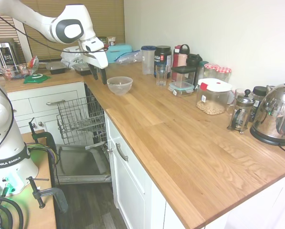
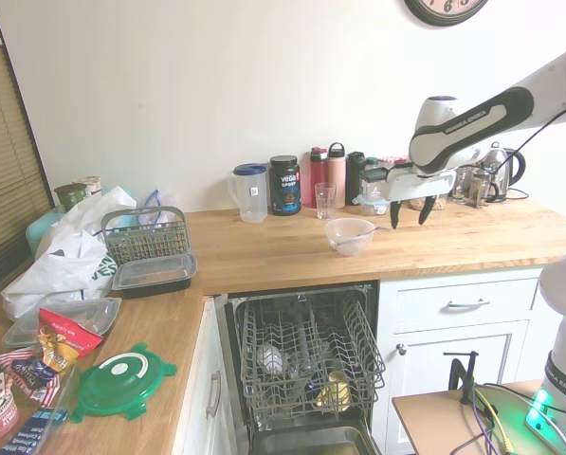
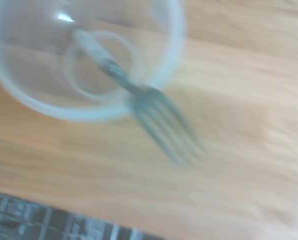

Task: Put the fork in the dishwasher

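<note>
The fork [image 3: 153,110] leans in a clear plastic bowl [image 3: 44,107], handle inside and tines poking out over the rim above the wooden counter. The bowl [image 1: 119,85] [image 2: 349,235] stands on the counter close to the edge above the dishwasher. The fork [image 2: 368,230] shows there as a thin line at the bowl's rim. My gripper [image 1: 98,76] [image 2: 409,214] hangs open off to the side and well above the bowl, fingers pointing down with nothing between them. The dishwasher [image 1: 82,164] [image 2: 306,351] stands open below, door dropped and wire rack [image 1: 80,119] pulled out.
Along the wall stand a jug [image 2: 250,192], a black tub [image 2: 284,185], a glass [image 2: 325,201], bottles, jars and a kettle [image 1: 275,114]. A cutlery basket [image 2: 145,237] and food containers sit on the side counter. The rack holds a few items [image 2: 335,389].
</note>
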Available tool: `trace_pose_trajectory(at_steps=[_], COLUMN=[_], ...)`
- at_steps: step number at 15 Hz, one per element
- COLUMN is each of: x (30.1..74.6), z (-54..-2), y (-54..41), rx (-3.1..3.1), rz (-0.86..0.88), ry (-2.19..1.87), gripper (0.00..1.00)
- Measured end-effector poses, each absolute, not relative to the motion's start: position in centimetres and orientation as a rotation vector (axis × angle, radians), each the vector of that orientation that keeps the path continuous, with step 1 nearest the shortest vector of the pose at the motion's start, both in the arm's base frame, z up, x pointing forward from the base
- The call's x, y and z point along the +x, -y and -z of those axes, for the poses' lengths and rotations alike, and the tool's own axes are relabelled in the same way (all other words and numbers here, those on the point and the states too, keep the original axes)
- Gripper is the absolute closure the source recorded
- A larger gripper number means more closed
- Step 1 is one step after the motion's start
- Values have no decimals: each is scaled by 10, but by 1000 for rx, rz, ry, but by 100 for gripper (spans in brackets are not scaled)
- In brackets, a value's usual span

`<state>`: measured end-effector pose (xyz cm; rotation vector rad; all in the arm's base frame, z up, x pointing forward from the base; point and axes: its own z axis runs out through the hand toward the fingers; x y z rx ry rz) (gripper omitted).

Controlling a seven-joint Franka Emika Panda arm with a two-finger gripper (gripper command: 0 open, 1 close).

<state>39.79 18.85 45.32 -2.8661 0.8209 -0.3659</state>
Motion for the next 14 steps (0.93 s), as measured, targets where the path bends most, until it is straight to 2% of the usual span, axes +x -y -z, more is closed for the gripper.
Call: trace_pose_trajectory(at_steps=[4,7,10,14], x=[420,461,512,539], z=[-469,-480,-460,-432], y=[-255,-287,-294,-280], rx=[-2886,-2861,-2853,-2889], rz=[431,438,364,274], ry=[-662,-673,-730,-807], gripper=[0,0,0,0])
